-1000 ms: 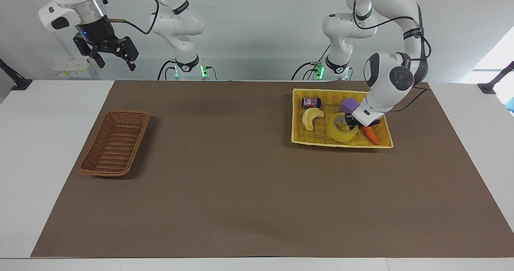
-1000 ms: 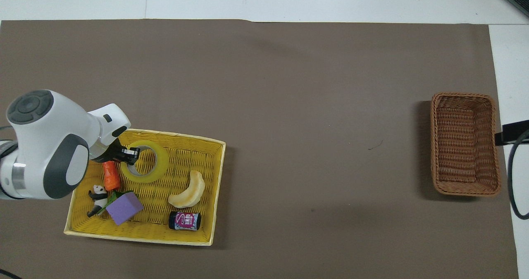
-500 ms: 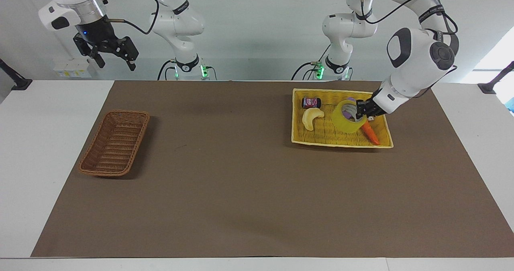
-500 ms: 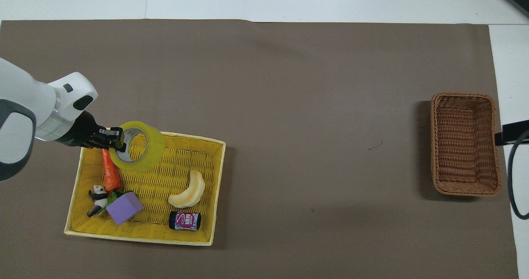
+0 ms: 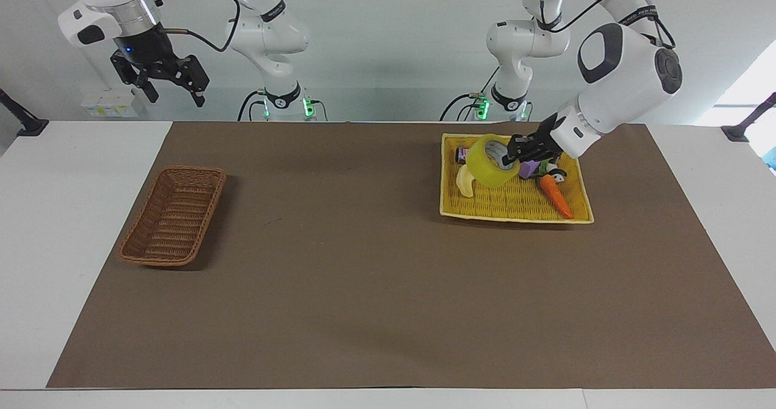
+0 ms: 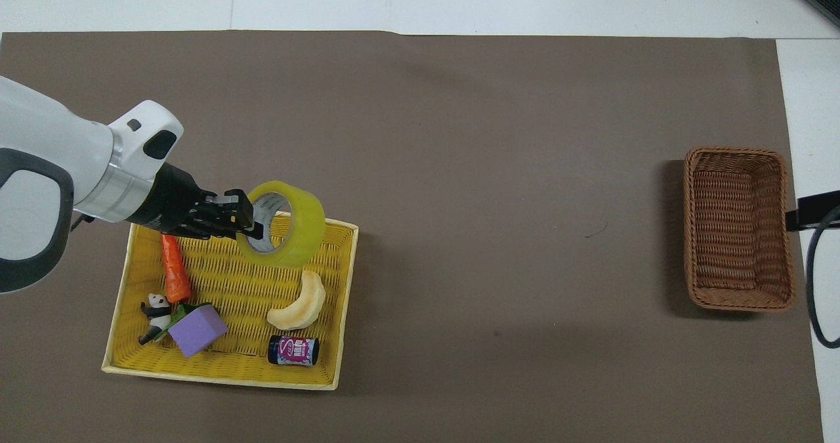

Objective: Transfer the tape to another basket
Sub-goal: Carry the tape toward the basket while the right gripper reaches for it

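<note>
Overhead view first: at lower left of the frame the left gripper (image 6: 244, 220) is clamped on the tape's (image 6: 283, 224) wall, and the roll hangs in the air over the yellow tray (image 6: 226, 374), clear of the carrot (image 6: 172, 270) and banana toy (image 6: 298, 302) lying in it. At middle right of the frame the brown basket (image 6: 736, 228) sits on the desk (image 6: 499, 167). Facing view, upper left: the right gripper (image 5: 171, 88) waits aloft, fingers spread, gripping nothing.

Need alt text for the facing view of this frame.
The left gripper holds the tape lifted over the yellow tray of toys. The brown basket sits toward the right arm's end, where the right gripper waits raised.
</note>
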Available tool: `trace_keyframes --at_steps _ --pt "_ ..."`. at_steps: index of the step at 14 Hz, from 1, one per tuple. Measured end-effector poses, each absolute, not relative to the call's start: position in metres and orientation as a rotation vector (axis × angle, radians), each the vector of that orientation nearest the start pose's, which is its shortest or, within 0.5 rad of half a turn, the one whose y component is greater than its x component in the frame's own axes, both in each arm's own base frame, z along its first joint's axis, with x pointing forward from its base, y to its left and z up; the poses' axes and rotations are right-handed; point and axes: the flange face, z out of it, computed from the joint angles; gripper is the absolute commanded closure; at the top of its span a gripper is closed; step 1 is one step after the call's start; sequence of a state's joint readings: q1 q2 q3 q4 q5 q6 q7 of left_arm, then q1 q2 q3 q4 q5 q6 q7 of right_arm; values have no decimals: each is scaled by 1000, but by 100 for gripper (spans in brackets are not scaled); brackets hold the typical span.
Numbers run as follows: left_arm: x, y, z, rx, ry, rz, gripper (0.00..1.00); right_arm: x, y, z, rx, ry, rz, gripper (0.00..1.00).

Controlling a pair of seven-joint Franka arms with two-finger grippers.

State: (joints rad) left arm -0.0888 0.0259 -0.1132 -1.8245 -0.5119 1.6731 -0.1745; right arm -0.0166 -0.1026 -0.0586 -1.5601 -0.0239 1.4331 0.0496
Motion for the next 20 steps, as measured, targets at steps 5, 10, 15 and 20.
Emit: trace_keyframes --at_steps 5,10,15,20 --pt "511 -220 534 -3660 -189 572 100 508 -23 673 -3155 134 24 0" --pt "482 -279 558 -3672 -302 607 100 518 9 660 -3036 51 -29 0" --pt "463 -314 566 -3657 -397 606 100 527 35 644 -2735 99 -15 0" --pt "464 -317 567 -3703 -465 661 100 519 64 643 -2421 252 104 0"
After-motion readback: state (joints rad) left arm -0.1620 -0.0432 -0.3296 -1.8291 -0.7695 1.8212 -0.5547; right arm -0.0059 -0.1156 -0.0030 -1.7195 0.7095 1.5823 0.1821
